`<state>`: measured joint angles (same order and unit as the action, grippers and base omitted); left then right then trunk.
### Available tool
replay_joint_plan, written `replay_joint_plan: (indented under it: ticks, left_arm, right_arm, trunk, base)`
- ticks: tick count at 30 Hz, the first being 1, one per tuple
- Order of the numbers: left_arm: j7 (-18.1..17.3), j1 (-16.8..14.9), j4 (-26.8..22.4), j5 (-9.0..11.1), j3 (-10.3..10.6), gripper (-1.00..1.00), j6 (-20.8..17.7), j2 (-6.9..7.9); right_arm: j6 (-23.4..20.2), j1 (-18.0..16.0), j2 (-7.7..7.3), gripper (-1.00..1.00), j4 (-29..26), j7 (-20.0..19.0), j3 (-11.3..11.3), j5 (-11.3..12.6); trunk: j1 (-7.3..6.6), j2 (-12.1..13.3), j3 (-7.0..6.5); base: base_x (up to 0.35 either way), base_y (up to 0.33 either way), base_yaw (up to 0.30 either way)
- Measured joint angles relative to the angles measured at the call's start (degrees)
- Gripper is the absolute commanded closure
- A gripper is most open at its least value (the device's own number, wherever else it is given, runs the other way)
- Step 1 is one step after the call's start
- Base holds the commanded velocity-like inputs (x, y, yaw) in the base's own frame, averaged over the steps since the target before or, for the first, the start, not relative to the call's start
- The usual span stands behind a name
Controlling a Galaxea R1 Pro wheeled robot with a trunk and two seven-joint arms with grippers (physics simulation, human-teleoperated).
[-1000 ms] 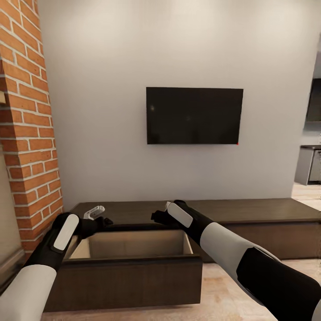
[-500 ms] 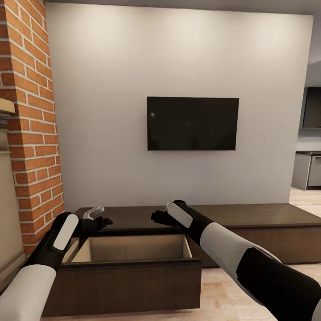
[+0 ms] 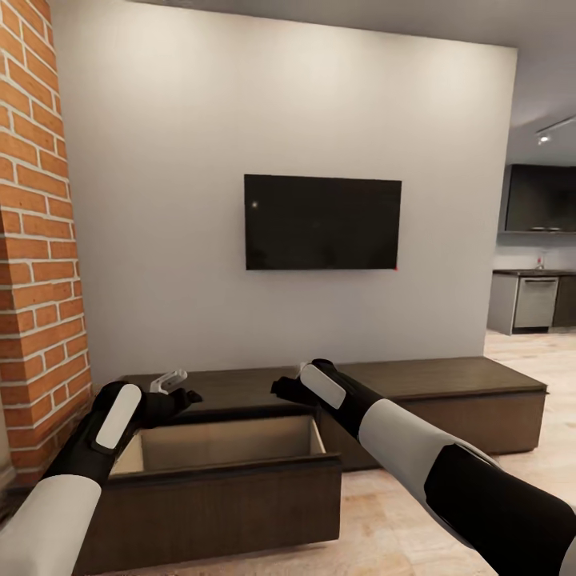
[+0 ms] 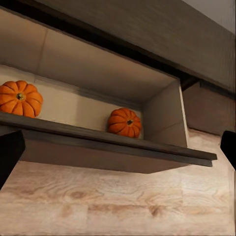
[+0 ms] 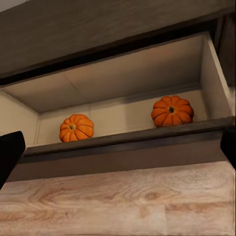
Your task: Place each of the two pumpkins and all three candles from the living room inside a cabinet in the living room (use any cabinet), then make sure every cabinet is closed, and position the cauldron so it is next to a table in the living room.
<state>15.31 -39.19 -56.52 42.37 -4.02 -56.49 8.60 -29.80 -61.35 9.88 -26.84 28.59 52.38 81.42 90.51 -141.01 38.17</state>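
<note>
Pumpkins, both of them, already sit in the pulled-out drawer of the cabinet (image 3: pixel 448 384): the bigger pumpkin (image 4: pixel 19 98) toward one end, the smaller pumpkin (image 4: pixel 125 122) toward the other, well apart on the pale floor of the drawer (image 3: pixel 224 480). In front of the drawer, higher than its front edge, hang the two grippers. Each stands open with nothing between its fingers. No candle lies in the drawer that I can see, so my guess is that the candles come next, elsewhere in the room.
</note>
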Motion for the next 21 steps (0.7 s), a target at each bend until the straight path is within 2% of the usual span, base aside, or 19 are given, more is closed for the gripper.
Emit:
replay_joint_plan:
  ticks: [6,21]
  left_arm:
    - [-0.02,-0.02,0.00,-0.02,-0.06,-1.00,0.01,0.00]
    - [-0.02,0.02,0.00,-0.09,-0.07,-1.00,0.01,0.00]
  right_arm:
    - [0.91,0.00,0.05,-1.00,0.00,-0.40,0.08,0.00]
    - [1.23,0.00,-0.02,-1.00,0.00,-1.67,0.09,-0.08]
  trunk:
    - [-0.02,0.00,0.00]
    - [-0.03,0.00,0.00]
  base:
    - [-0.212,0.000,-0.273]
    - [-0.007,0.000,-0.274]
